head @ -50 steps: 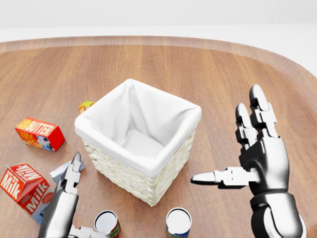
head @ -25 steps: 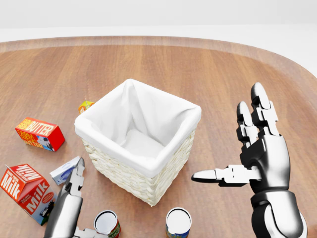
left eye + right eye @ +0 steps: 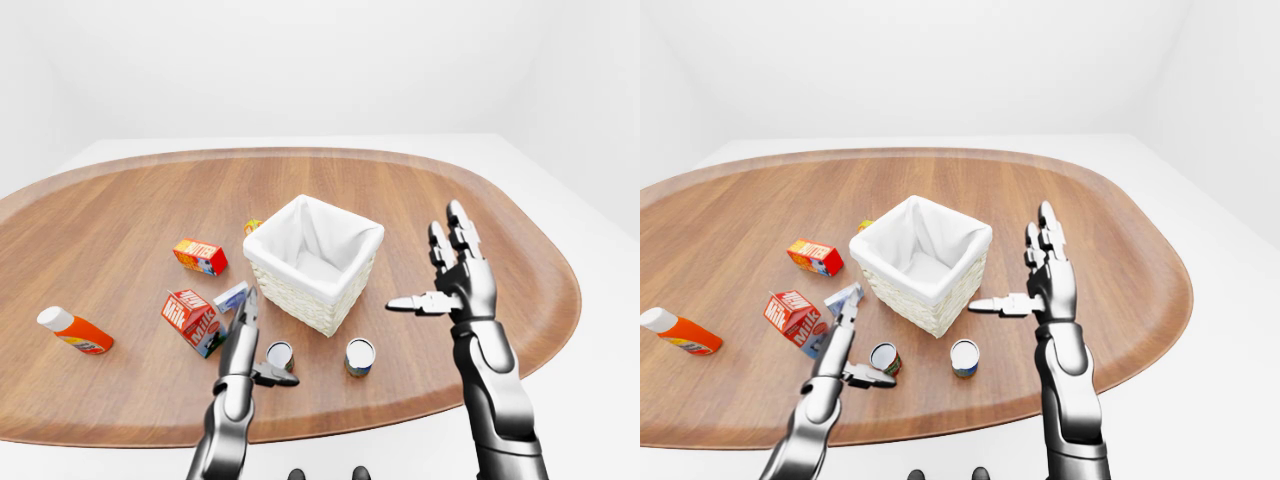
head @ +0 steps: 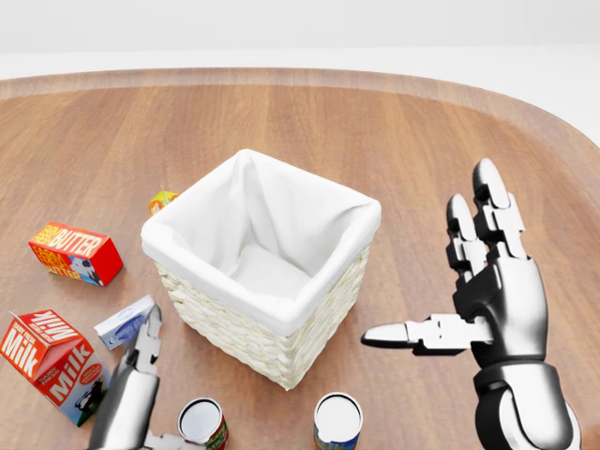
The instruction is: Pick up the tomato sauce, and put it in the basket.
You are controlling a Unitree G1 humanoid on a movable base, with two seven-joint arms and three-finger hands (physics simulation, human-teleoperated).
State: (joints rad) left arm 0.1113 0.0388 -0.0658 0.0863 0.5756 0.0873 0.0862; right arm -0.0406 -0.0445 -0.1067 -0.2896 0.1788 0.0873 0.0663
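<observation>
The basket (image 4: 262,272) at the bench (image 3: 120,210) centre holds only its liner; both robot hands, left (image 3: 250,350) and right (image 4: 483,300), stay spread apart.

Both arms are rendered in smooth, white to light grey casing with dark joints. The right hand (image 4: 492,300) is built from three segmented fingers (image 4: 488,187) with rounded tips, joined by darker grey blocks at the knuckles, above a broad, smooth palm casing. A ringed wrist joint is seen beneath it. The left hand (image 3: 250,350) is slimmer, with tapered fingers.
</observation>
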